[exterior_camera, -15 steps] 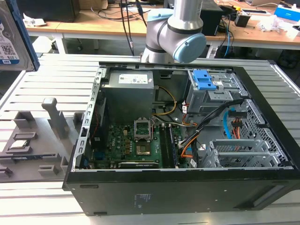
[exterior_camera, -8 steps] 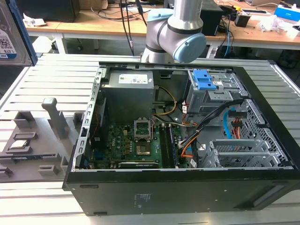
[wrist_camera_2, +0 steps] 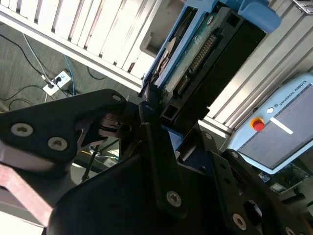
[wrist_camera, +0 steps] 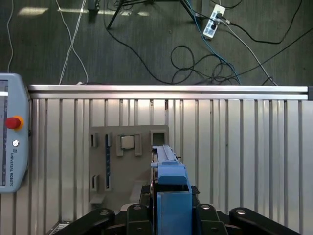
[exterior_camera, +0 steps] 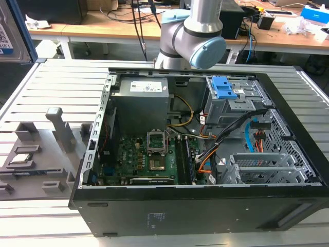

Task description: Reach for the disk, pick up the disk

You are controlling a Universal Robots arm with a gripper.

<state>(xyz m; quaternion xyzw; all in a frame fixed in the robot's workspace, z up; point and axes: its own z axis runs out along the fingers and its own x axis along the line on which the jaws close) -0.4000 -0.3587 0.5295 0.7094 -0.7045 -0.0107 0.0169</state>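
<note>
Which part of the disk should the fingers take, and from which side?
Pinch the disk across its thin body, one of the fingers on each broad flat face, coming in edge-on past the blue frame. It is a flat slab, so those faces look the surest. The gripper appears shut on it this way.

In the exterior view the disk (exterior_camera: pixel 11 25) is cut off at ten o'clock — the arm (exterior_camera: pixel 203 20) at twelve.
</note>
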